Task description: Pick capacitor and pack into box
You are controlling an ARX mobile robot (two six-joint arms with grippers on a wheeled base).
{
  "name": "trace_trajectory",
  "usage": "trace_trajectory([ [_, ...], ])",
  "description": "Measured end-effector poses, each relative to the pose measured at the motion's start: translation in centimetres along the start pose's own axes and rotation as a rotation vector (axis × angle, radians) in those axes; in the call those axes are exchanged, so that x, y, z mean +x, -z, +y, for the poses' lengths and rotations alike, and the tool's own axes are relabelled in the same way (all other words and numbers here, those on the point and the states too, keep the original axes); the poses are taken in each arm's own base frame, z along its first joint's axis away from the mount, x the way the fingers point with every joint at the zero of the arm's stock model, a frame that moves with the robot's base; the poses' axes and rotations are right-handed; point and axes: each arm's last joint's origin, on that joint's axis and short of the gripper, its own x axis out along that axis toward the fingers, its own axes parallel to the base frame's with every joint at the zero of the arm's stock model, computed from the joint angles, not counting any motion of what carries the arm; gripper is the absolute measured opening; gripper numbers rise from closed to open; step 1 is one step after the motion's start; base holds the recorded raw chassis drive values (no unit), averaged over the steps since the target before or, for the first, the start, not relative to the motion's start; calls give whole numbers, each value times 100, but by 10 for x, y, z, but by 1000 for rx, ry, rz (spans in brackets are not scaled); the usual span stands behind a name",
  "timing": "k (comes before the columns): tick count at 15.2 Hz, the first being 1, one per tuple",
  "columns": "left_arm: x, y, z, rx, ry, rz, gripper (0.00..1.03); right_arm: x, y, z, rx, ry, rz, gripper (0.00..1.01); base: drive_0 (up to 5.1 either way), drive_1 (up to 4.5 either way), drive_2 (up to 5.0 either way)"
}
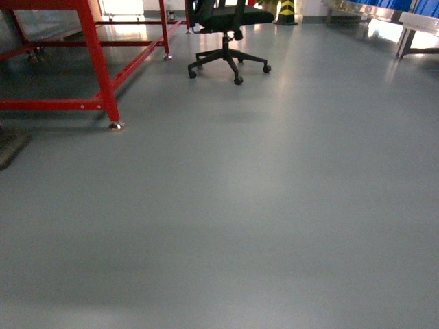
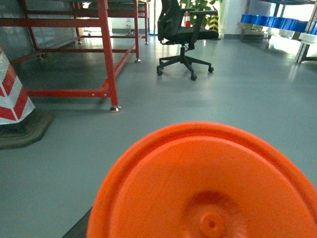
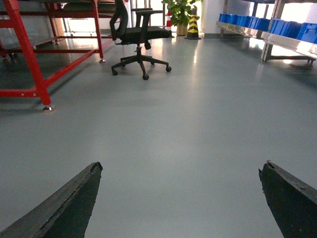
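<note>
So the head view is basically just grey floor (image 1: 260, 205), with a red metal frame (image 1: 96, 62) off to the upper left and a black office chair (image 1: 230, 27) on castors near the top middle. No pink box in any of the three views, so I can't say where it sits.

The right claw (image 3: 181, 203) is spread wide, its two dark fingers (image 3: 64, 203) poking in from the bottom corners of its wrist view with only bare floor between them.

The left wrist view is mostly filled by the capacitor, a big orange round plastic thing (image 2: 208, 183) right up against the lens, held in the left claw.

Only containers in sight: blue bins (image 3: 277, 24) lined up on a metal rack along the right wall, contents not visible. There's a red-and-white traffic cone (image 2: 12, 94) at far left too.
</note>
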Motion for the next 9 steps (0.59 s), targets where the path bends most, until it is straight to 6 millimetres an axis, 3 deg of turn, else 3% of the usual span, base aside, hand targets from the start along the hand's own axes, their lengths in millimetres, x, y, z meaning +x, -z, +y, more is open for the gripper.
trace_trajectory([
  [9, 0, 0, 0, 0, 0, -1, 43, 0, 1, 0, 0, -1, 5, 98, -511, 234, 234],
])
